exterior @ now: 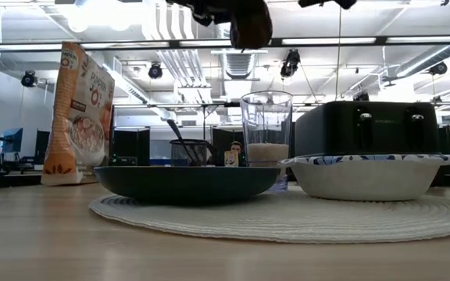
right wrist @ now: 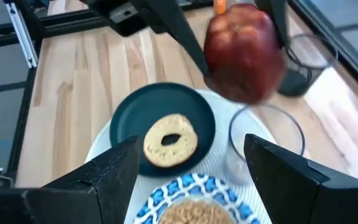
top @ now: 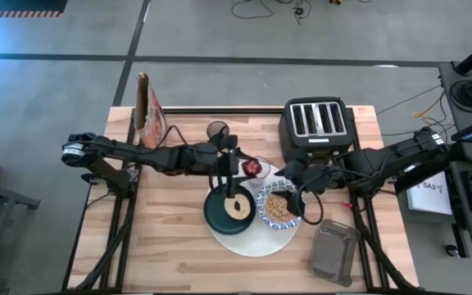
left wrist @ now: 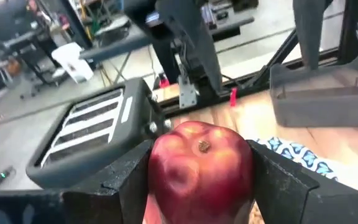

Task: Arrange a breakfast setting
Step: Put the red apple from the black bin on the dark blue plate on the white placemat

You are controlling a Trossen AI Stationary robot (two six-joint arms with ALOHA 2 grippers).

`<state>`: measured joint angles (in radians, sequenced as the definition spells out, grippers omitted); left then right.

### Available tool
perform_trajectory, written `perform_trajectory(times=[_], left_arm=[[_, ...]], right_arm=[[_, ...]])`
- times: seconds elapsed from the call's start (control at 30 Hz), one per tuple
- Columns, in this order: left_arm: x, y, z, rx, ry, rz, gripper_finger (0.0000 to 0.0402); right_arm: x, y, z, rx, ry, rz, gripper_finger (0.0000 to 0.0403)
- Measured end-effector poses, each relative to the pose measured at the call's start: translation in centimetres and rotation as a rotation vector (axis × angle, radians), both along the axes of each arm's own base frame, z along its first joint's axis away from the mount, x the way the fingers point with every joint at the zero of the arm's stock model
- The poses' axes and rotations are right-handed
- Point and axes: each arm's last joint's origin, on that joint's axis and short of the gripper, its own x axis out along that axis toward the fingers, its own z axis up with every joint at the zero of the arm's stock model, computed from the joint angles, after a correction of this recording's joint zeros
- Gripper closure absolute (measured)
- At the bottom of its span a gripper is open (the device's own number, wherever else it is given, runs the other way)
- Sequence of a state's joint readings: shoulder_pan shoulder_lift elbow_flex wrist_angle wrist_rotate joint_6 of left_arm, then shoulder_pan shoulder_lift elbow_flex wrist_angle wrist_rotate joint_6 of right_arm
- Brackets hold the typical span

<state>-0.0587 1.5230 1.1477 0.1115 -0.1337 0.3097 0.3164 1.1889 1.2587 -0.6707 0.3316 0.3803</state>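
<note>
The left gripper (left wrist: pixel 197 180) pinches the red apple (left wrist: pixel 201 165) in the air above the white mat (top: pixel 248 242) mid-desk, near the glass (right wrist: pixel 266 134). The right gripper (right wrist: pixel 188 171), spread empty, hovers over the bowl (top: pixel 279 206). Next, probably: lower the apple onto a free spot.

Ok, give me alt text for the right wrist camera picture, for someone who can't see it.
A red apple hangs in the left gripper above a small clear glass. Below lies a bagel on a dark green plate, on a round white mat; a blue-and-white bowl sits between the right gripper's open fingers.
</note>
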Motion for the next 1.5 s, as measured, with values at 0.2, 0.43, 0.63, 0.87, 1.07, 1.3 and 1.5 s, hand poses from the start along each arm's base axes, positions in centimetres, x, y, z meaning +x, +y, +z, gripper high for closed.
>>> perform_trajectory(times=[0.2,0.43,0.63,0.87,1.07,1.3,1.5], left_arm=[[-0.5,-0.1,-1.0,-0.028,0.12,0.004,0.019],[-1.6,0.3,-2.8,-0.046,0.325,0.12,0.0191],[-2.1,1.0,-3.8,-0.043,0.389,0.176,0.0191],[-2.3,3.1,-6.0,-0.111,0.322,0.265,0.0191],[-2.9,4.4,-8.4,-0.178,0.231,0.308,0.0192],[-4.1,4.9,-10.9,-0.26,0.112,0.327,0.0192],[-5.0,4.9,-12.2,-0.316,0.044,0.358,0.0192]], right_arm=[[-1.9,-0.6,0.6,0.065,0.025,-0.056,0.0131],[-3.8,-1.3,1.5,0.101,0.018,-0.085,0.0131],[-4.9,-1.6,2.0,0.107,0.006,-0.087,0.0135],[-5.0,-1.6,1.8,0.097,0.028,-0.089,0.0138],[-4.5,-1.5,1.4,0.088,0.047,-0.092,0.0138],[-4.2,-1.4,1.1,0.08,0.065,-0.092,0.0138],[-4.1,-1.4,1.0,0.077,0.067,-0.094,0.0138]])
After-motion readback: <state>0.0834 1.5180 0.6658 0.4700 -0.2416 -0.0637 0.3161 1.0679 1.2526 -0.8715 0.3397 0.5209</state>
